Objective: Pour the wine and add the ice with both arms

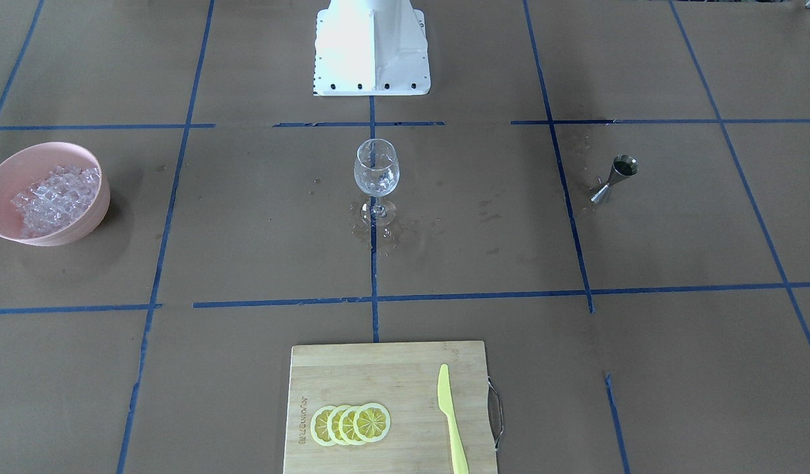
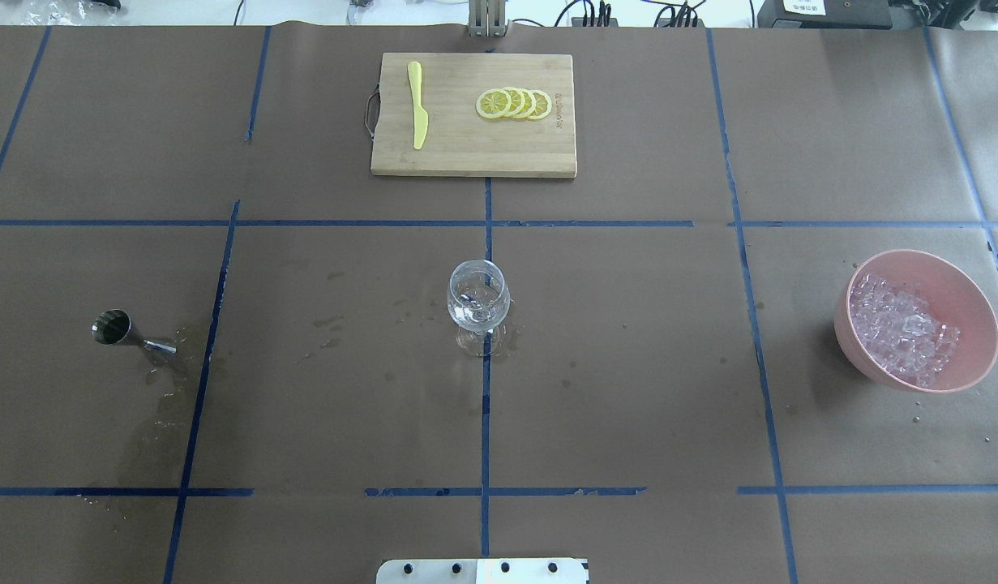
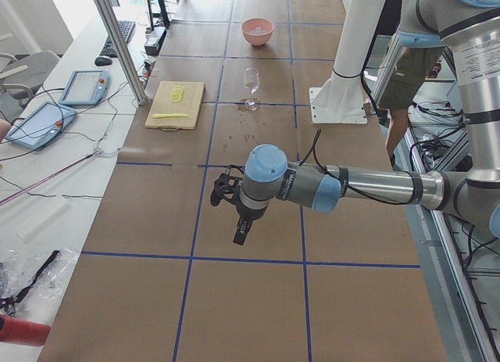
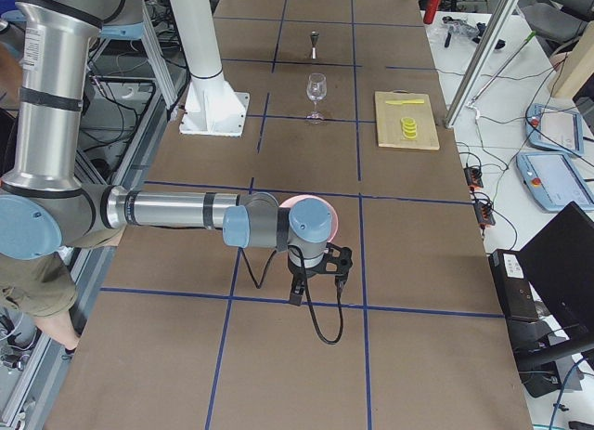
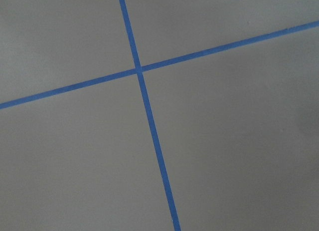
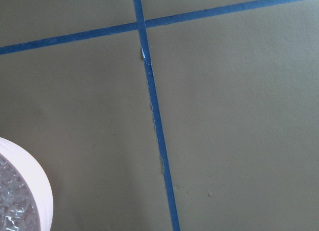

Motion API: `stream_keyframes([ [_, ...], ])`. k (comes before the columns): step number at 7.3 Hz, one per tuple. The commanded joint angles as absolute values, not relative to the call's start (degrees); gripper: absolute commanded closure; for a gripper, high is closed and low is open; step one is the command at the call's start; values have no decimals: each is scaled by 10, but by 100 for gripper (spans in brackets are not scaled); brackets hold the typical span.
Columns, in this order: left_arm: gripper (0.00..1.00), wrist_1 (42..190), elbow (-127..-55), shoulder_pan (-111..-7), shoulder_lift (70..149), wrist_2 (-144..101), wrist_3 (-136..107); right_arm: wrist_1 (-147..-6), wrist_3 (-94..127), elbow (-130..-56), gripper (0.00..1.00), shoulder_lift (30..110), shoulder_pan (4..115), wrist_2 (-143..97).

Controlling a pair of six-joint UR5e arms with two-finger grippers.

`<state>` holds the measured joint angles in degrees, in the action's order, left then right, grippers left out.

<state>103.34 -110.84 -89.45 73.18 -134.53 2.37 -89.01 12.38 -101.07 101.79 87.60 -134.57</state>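
The jaws of both arms are hanging above bare counter (image 1: 260,217), spread wide open. The left arm (image 3: 367,185) is needing a level pinch on the jigger (image 1: 612,181), keeping the wine (image 1: 625,164) unspilled. The ice (image 1: 57,196) is lying in the pink bowl (image 1: 82,227), half hidden behind the right arm (image 4: 167,209).

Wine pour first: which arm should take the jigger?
Left. The jigger stands to the robot's left of the wine glass, on the left arm's side of the table. The ice bowl sits on the right, by the right arm.
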Motion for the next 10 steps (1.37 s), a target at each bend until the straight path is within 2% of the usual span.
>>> stream_keyframes([
  [1,0,1066,-1099,-897,727,-1343,45,-867,124,-1016,0,1034,888,-1370],
  [4,0,1072,-1071,-903,702,-1358,45,-860,128,-1022,0,1027,888,-1374],
  [6,0,1135,-1068,-899,706,-1384,13,-797,126,-1017,0,1031,886,-1399],
  [8,0,1225,-1068,-881,709,-1386,-69,-739,131,-1017,0,1036,861,-1421],
  [10,0,1355,-1068,-799,710,-1383,-211,-739,131,-1018,0,1036,852,-1454],
])
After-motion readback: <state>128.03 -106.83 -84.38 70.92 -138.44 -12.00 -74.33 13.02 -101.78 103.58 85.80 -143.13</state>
